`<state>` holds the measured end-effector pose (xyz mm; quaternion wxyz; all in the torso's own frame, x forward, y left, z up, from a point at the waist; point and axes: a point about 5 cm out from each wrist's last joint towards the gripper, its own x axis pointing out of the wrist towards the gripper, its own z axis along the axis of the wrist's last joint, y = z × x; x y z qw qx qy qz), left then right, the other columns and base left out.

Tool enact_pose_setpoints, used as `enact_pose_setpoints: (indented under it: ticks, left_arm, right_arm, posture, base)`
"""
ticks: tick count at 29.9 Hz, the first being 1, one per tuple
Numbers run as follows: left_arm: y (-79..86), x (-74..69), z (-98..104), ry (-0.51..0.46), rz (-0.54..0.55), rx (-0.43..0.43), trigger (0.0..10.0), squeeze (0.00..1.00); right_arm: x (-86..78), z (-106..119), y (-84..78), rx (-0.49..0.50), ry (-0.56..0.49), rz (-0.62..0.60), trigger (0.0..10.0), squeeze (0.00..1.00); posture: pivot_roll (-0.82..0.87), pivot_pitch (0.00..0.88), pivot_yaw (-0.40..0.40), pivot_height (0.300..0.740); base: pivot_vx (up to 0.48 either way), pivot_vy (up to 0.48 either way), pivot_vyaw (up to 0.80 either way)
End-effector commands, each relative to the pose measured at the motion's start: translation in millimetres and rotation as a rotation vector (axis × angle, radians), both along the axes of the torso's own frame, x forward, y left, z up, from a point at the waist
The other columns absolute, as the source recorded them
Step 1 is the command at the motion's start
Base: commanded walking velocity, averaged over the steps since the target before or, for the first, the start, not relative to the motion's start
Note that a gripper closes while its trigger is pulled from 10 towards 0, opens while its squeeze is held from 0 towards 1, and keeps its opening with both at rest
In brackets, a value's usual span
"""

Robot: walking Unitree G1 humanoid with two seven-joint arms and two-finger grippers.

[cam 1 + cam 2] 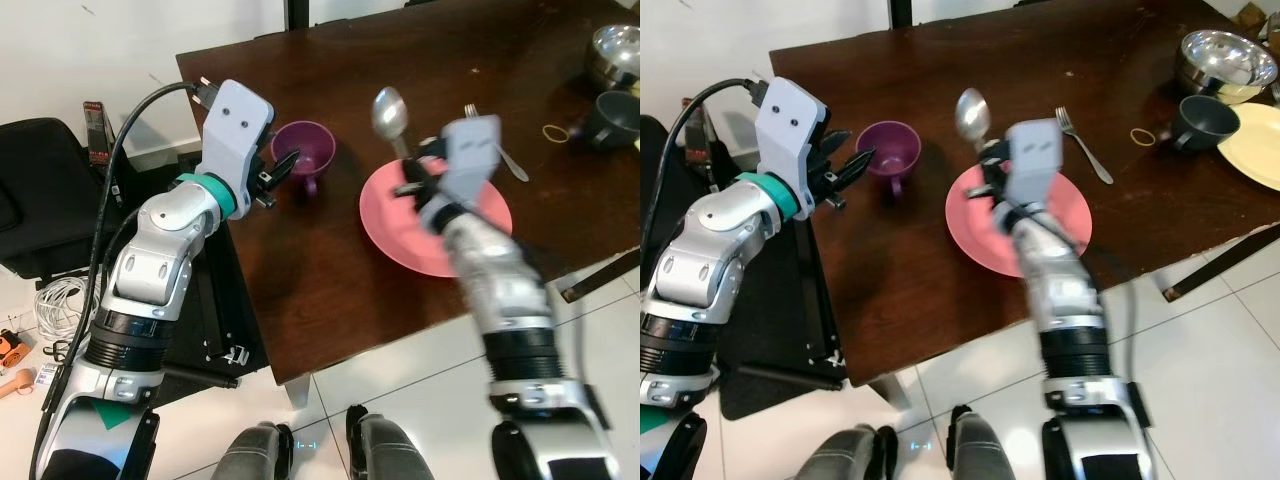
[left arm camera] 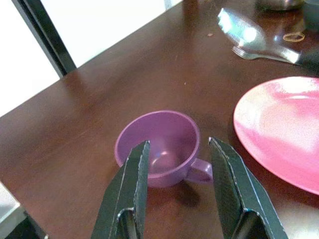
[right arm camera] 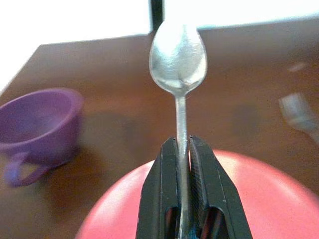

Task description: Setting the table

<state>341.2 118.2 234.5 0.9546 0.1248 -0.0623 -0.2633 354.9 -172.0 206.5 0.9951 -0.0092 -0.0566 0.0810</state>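
From the head views we see our right pincer clamped on the spoon above the pink plate, bowl up. Our left wrist view shows the left pincer spread wide, purple cup straight ahead on the worktop. Our right wrist view runs the spoon's long axis straight out from the fingertips.

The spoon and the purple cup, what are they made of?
The spoon, clamped in the right gripper over the pink plate, looks like polished metal: silvery, with bright glints on the bowl. The cup, just ahead of the open left gripper, looks like plastic: even matte purple with soft, dull highlights, though glazed ceramic can't be ruled out.
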Motion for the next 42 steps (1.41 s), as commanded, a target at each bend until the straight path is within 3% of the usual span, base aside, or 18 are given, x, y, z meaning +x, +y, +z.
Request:
enact_pose_setpoints:
  ticks: [1, 2, 4, 5, 8, 12, 13, 14, 15, 18, 30, 31, 32, 34, 36, 37, 38, 42]
  left_arm:
    - [-0.8, -1.3, -4, 0.015, -0.004, 0.003, 10.0, 0.00]
    - [-0.8, -1.3, -4, 0.015, -0.004, 0.003, 10.0, 0.00]
    - [-1.1, -0.6, -2, 0.013, -0.007, 0.001, 10.0, 0.00]
    - [-1.1, -0.6, -2, 0.013, -0.007, 0.001, 10.0, 0.00]
    - [1.0, 0.1, 0, 0.008, -0.004, 0.002, 10.0, 0.00]
    - [1.4, 0.0, 0, 0.008, -0.003, 0.003, 10.0, 0.00]
    - [2.3, -0.3, 0, 0.008, -0.002, 0.005, 10.0, 0.00]
    - [2.3, -0.3, 0, 0.008, -0.002, 0.005, 10.0, 0.00]
    - [3.2, -0.6, 0, 0.009, 0.000, 0.007, 10.0, 0.00]
    - [4.7, -1.4, 0, 0.010, 0.001, 0.010, 10.0, 0.00]
    - [3.6, -6.6, 2, 0.018, -0.034, -0.002, 10.0, 0.00]
    - [-2.3, -14.9, 6, 0.011, -0.133, -0.014, 10.0, 0.00]
    - [-2.3, -14.9, 6, 0.011, -0.133, -0.014, 10.0, 0.00]
    - [-11.5, -37.7, 23, -0.012, -0.402, 0.012, 10.0, 0.00]
    - [-11.5, -37.7, 23, -0.012, -0.402, 0.012, 10.0, 0.00]
    - [-10.8, -45.6, 32, -0.024, -0.496, 0.050, 10.0, 0.00]
    - [-10.8, -45.6, 32, -0.024, -0.496, 0.050, 10.0, 0.00]
    - [1.9, -62.6, 55, -0.041, -0.691, 0.191, 10.0, 0.00]
  right_arm:
    - [-1.5, -3, 2.0, -0.005, 0.001, 0.005, 10.0, 0.00]
    - [-1.5, -3, 2.0, -0.005, 0.001, 0.005, 10.0, 0.00]
    - [-2.9, -6, -37.9, -0.097, 0.013, -0.111, 10.0, 0.00]
    - [-2.9, -6, -37.9, -0.097, 0.013, -0.111, 10.0, 0.00]
    - [-6.3, -21, -89.4, -0.239, 0.091, -0.270, 10.0, 0.00]
    - [-6.9, -23, -96.4, -0.270, 0.103, -0.290, 10.0, 0.00]
    - [-7.0, -25, -109.5, -0.338, 0.126, -0.347, 10.0, 0.00]
    - [-7.0, -25, -109.5, -0.338, 0.126, -0.347, 10.0, 0.00]
    - [-7.9, -26, -120.7, -0.393, 0.143, -0.392, 10.0, 0.00]
    - [-9.8, -28, -134.0, -0.469, 0.158, -0.440, 10.0, 0.00]
    - [-7.7, -41, -138.5, -0.612, 0.187, -0.419, 10.0, 0.00]
    - [-6.7, -42, -137.8, -0.618, 0.182, -0.400, 10.0, 0.00]
    - [-6.7, -42, -137.8, -0.618, 0.182, -0.400, 10.0, 0.00]
    - [-5.6, -44, -136.1, -0.621, 0.177, -0.366, 10.0, 0.00]
    - [-5.6, -44, -136.1, -0.621, 0.177, -0.366, 10.0, 0.00]
    - [-5.0, -44, -136.1, -0.625, 0.173, -0.358, 10.0, 0.00]
    - [-5.0, -44, -136.1, -0.625, 0.173, -0.358, 10.0, 0.00]
    - [-5.8, -42, -142.8, -0.699, 0.164, -0.355, 10.0, 0.00]
  posture:
    - [0.01, 0.125, 0.073, 0.740]
    - [0.01, 0.125, 0.073, 0.740]
    - [0.01, 0.119, 0.074, 0.740]
    - [0.01, 0.119, 0.074, 0.740]
    - [0.02, 0.114, 0.075, 0.740]
    - [0.02, 0.114, 0.075, 0.740]
    - [0.02, 0.114, 0.075, 0.740]
    - [0.02, 0.114, 0.075, 0.740]
    - [0.02, 0.113, 0.075, 0.740]
    - [0.02, 0.115, 0.076, 0.740]
    - [0.03, 0.135, 0.082, 0.740]
    - [0.04, 0.146, 0.083, 0.740]
    - [0.04, 0.146, 0.083, 0.740]
    - [0.05, 0.157, 0.082, 0.740]
    - [0.05, 0.157, 0.082, 0.740]
    - [0.05, 0.158, 0.082, 0.740]
    - [0.05, 0.158, 0.082, 0.740]
    - [0.07, 0.168, 0.083, 0.740]
  base:
    - [0.000, 0.000, 0.00]
    - [0.000, 0.000, 0.00]
    - [0.000, 0.000, 0.00]
    - [0.000, 0.000, 0.00]
    - [0.000, 0.000, 0.00]
    - [0.000, 0.000, 0.00]
    - [0.000, 0.000, 0.00]
    - [0.000, 0.000, 0.00]
    - [0.000, 0.000, 0.00]
    - [0.000, 0.000, 0.00]
    - [0.000, 0.000, 0.00]
    - [0.000, 0.000, 0.00]
    - [0.000, 0.000, 0.00]
    - [0.000, 0.000, 0.00]
    - [0.000, 0.000, 0.00]
    - [0.000, 0.000, 0.00]
    - [0.000, 0.000, 0.00]
    - [0.000, 0.000, 0.00]
